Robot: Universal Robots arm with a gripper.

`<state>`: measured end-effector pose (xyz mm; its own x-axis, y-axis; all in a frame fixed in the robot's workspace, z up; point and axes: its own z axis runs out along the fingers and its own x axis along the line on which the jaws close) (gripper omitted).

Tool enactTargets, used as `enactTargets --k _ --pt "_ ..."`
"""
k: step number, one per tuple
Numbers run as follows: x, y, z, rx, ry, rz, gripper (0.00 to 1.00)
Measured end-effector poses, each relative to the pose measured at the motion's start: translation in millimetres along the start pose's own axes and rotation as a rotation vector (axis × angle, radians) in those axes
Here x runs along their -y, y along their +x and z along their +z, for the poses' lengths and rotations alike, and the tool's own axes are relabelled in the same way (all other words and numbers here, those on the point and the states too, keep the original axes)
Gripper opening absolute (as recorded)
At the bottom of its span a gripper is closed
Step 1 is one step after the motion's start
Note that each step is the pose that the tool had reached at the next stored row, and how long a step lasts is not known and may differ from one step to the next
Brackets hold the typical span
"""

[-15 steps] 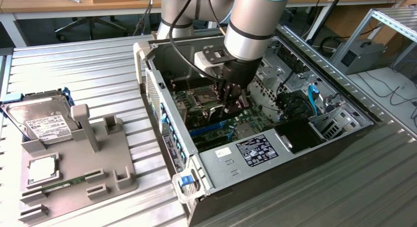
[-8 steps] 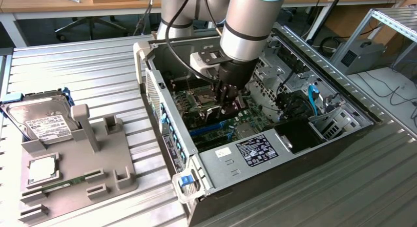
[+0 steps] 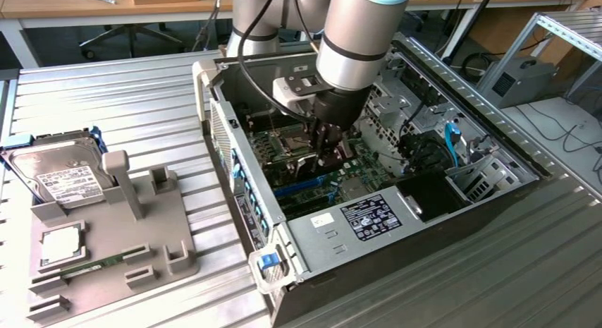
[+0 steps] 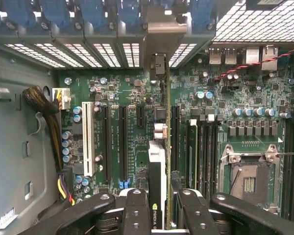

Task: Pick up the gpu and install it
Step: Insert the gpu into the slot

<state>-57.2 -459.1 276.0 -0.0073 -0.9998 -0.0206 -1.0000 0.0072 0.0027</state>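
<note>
Inside the case (image 3: 315, 236), the gripper (image 3: 331, 157) pinches the gpu (image 4: 157, 169) edge-on over the motherboard (image 4: 122, 93). Its fan is hidden from me.

A light grey ribbed metal surface (image 3: 123, 109) fills the foreground. Behind it stands a wooden desk (image 3: 56, 9) with a wheeled chair base (image 3: 127, 37) beneath. On the exterior view's right are an aluminium frame (image 3: 557, 32), a grey box (image 3: 515, 77) and loose cables (image 3: 564, 130).
</note>
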Motion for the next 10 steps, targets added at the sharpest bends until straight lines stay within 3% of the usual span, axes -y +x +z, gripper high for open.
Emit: enactTargets --k 10 --pt "-1.5 0.1 2.9 -0.0002 -0.0001 0.0 0.27"
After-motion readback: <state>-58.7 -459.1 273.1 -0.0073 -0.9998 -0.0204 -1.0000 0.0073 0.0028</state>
